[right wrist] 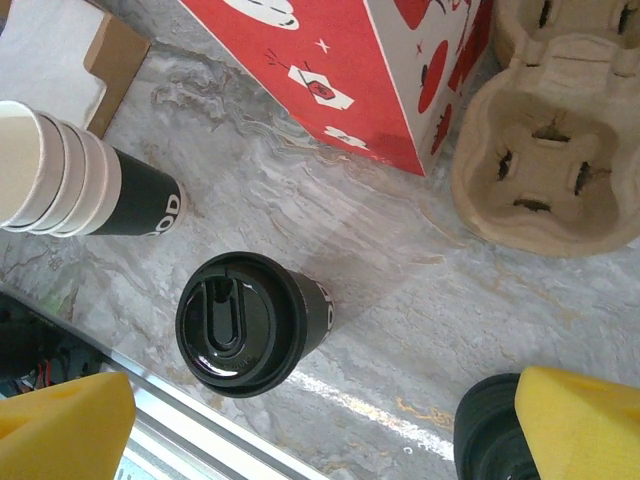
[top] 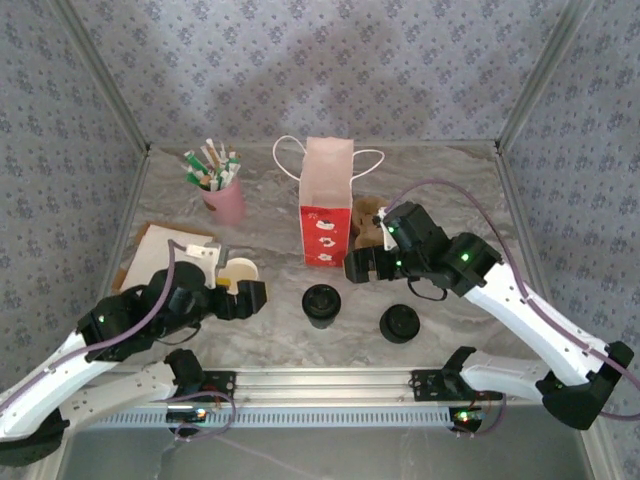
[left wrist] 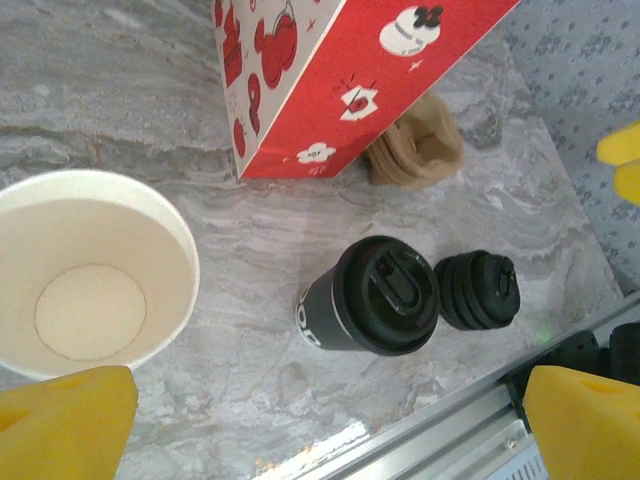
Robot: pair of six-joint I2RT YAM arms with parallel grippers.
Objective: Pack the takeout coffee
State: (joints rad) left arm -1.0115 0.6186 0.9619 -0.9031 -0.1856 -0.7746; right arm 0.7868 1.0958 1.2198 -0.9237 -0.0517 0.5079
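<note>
Spare lids (top: 400, 323): black stack nearest the front rail, right of the coffee and apart from it.
Takeout coffee (top: 322, 302): black cup with its lid on, upright on the tabletop (top: 450, 190), between both arms and not held.
Left gripper (top: 252, 296): fingers wide apart and empty, beside the unlidded cups (top: 240, 270).
Right gripper (top: 358, 268): fingers wide apart and empty, near the bag's front corner.
Paper bag (top: 327, 215): stands upright behind the coffee, probably so the cup can be loaded from the top.
Cup carrier (top: 368, 228): tucked against the bag's right side.

Red-and-white bag (top: 326, 225), black coffee cup (top: 321, 303)
</note>
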